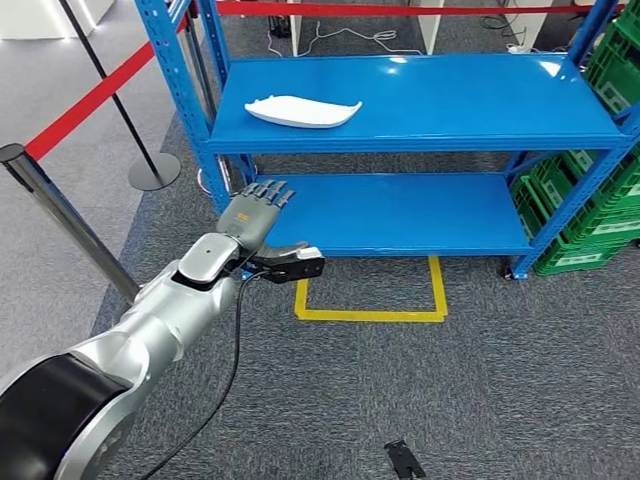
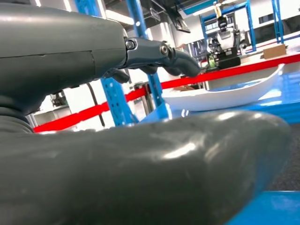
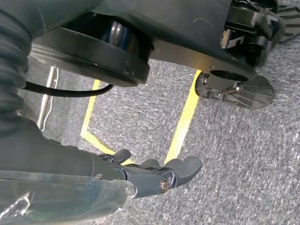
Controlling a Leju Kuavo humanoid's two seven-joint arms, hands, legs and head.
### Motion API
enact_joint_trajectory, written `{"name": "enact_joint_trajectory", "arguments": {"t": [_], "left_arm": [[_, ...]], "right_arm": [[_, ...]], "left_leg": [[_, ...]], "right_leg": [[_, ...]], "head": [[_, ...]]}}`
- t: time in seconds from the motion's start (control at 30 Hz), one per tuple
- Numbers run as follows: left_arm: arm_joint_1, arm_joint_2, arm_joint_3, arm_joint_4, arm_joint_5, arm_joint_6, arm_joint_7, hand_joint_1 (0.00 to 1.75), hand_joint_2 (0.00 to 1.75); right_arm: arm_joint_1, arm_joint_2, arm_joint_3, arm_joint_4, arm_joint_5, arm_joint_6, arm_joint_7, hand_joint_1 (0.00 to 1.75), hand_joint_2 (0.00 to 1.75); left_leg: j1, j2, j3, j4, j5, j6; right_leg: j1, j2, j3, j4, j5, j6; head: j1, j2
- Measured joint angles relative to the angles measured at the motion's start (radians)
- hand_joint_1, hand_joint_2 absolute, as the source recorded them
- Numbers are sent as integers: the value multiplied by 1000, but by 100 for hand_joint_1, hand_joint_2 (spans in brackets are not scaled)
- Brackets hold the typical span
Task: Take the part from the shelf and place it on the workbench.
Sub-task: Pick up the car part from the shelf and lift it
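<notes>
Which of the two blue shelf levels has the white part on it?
The upper level. The white part lies near its left end; the lower level is bare, with the left hand held in front of it.

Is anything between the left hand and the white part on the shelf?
No object. In the head view the left hand is below the white part; between them lies just the front edge of the upper shelf and open air.

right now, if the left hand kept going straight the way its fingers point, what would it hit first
Probably the front edge of the blue shelf carrying the white part. The left hand is open, fingers aimed up and forward just below that edge, near the left upright. Depth is unclear, so it might instead slip beneath, over the lower shelf.
</notes>
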Motion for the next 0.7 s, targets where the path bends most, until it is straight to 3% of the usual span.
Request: {"name": "enact_joint_trajectory", "arguments": {"t": [0.07, 0.13, 0.23, 0.27, 0.3, 0.33, 0.4, 0.43, 0.5, 0.6, 0.63, 0.7], "left_arm": [[0, 0, 0, 0, 0, 0, 0, 0, 0], [-1, 0, 0, 0, 0, 0, 0, 0, 0], [1, -1, 0, 0, 0, 0, 0, 0, 0], [3, -1, 0, 0, 0, 0, 0, 0, 0], [5, -1, 0, 0, 0, 0, 0, 0, 0], [6, -1, 0, 0, 0, -1, 0, 0, 0], [6, -1, 0, 0, 1, -1, 0, 0, 0], [5, -1, 0, 0, 1, -1, 0, 0, 0], [4, -1, 0, 0, 1, -1, 0, 0, 0], [3, -1, -1, 0, 1, -2, 0, 0, 0], [1, -1, -1, 0, 1, -2, 0, 0, 0], [0, -1, -2, 0, 2, -3, 0, 0, 0]], "right_arm": [[0, 0, 0, 0, 0, 0, 0, 0, 175], [-1, 0, 0, 0, 0, 0, 0, 0, 175], [-1, 0, -1, 0, 0, 0, 0, 0, 175], [-1, 0, -2, 0, 0, 0, -1, 0, 175], [-2, 0, -2, 0, 0, 0, -1, 0, 175], [-2, -1, -3, 0, 0, 0, -1, 0, 175], [-3, -1, -4, 0, 0, 0, -1, 0, 175], [-3, -1, -4, 0, 0, 0, 0, 0, 175], [-3, -1, -4, 0, 0, 0, 0, 0, 175], [-2, -1, -5, 0, 0, -1, 0, 0, 175], [-2, -1, -5, 0, 0, -1, 0, 0, 175], [-4, -1, -6, 0, 1, -1, 0, 0, 175]], "left_leg": [[2, -2, 3, -11, 0, 2], [7, -4, 11, -18, 1, 12], [4, -5, 16, -20, -2, 22], [3, -6, 17, -20, -4, 23], [2, -7, 19, -20, -5, 24], [1, -8, 22, -20, -7, 24], [0, -11, 30, -19, -13, 20], [-2, -12, 32, -17, -15, 17], [-4, -13, 31, -17, -17, 9], [-2, -11, 28, -10, -25, -7], [-2, -10, 17, 15, -41, -13], [2, -7, -38, 125, -95, -24]], "right_leg": [[-1, -2, 2, -7, 0, 12], [-1, -3, -14, 29, -24, 21], [0, -2, -110, 216, -103, 25], [1, -2, -137, 261, -112, 25], [2, -2, -147, 270, -101, 25], [3, -2, -135, 235, -70, 23], [5, -2, -70, 97, 5, 19], [5, -1, -39, 35, 26, 16], [8, 1, -14, -14, 29, 10], [5, 2, -9, -21, 29, -6], [2, 1, -6, -23, 29, -10], [-2, 0, -2, -25, 27, -16]], "head": [[0, 0], [2, 0], [6, 0], [5, 0], [6, 0], [6, 0], [6, 0], [5, 0], [4, 0], [3, 0], [0, 0], [-5, 0]]}}
